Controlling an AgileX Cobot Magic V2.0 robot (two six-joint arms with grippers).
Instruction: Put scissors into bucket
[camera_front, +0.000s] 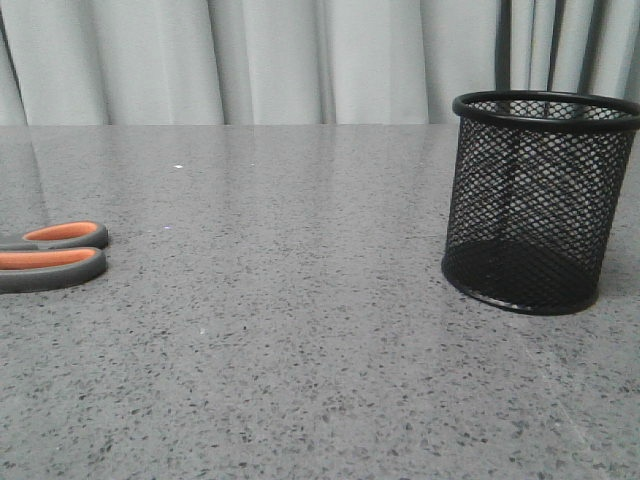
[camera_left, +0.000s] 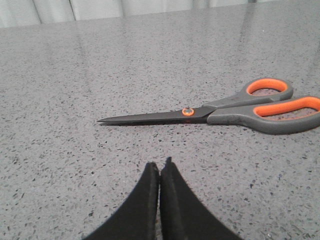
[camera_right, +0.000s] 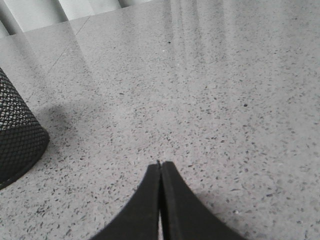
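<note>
**Scissors flat on the table, nothing grasped**

The scissors (camera_left: 235, 107) are seen lying flat on the table (camera_front: 300, 330), blades closed, at the far left edge of the front view, where only the handle loops (camera_front: 55, 255) are caught. The bucket (camera_front: 540, 200) is stood upright on the right, well apart from them, and nothing can be seen through its mesh.

The left gripper (camera_left: 160, 167) is held above the table near the blades, its fingers pressed together on nothing. The right gripper (camera_right: 160, 167) is likewise pressed together and empty, with the bucket's base (camera_right: 17, 145) off to one side of it.

The task is judged not yet begun. Several risks can be foreseen:

- With the fingers left together, the scissors would be shoved along the table rather than gripped.
- Because the thin blades lie flush on the surface, a shallow pinch could slip off; the thicker handles are judged a safer hold.
- An off-centre grip could let the scissors swing and catch the rim.
- The light bucket could be tipped by a sideways knock.
</note>
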